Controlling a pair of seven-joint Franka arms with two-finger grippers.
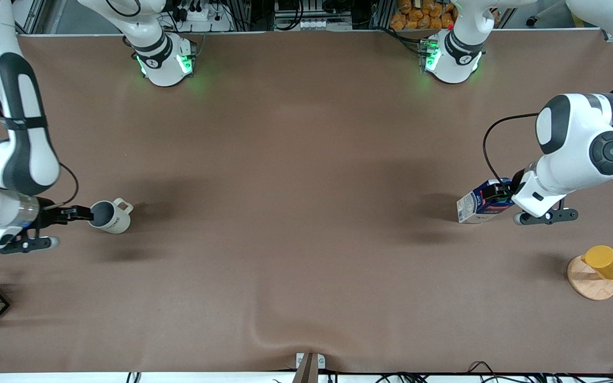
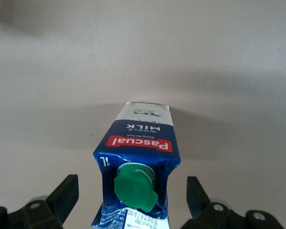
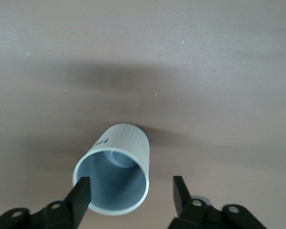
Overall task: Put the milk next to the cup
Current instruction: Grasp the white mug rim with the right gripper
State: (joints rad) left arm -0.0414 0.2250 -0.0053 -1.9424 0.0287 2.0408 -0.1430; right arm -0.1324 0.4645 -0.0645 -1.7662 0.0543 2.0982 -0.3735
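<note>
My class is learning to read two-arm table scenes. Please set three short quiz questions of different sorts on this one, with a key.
1. True or false: the left gripper is shut on the dark blue gable-top milk carton with the green round cap.
2. Which does the open right gripper straddle? A. the rim of the cream-beige ceramic mug with the dark grey inside; B. the yellow plastic cup; C. the wooden mug stand.
3. Fill in: the yellow plastic cup hangs on the wooden mug ____.

Key
1. False: its fingers stand apart on either side of the carton.
2. A.
3. stand.
</note>
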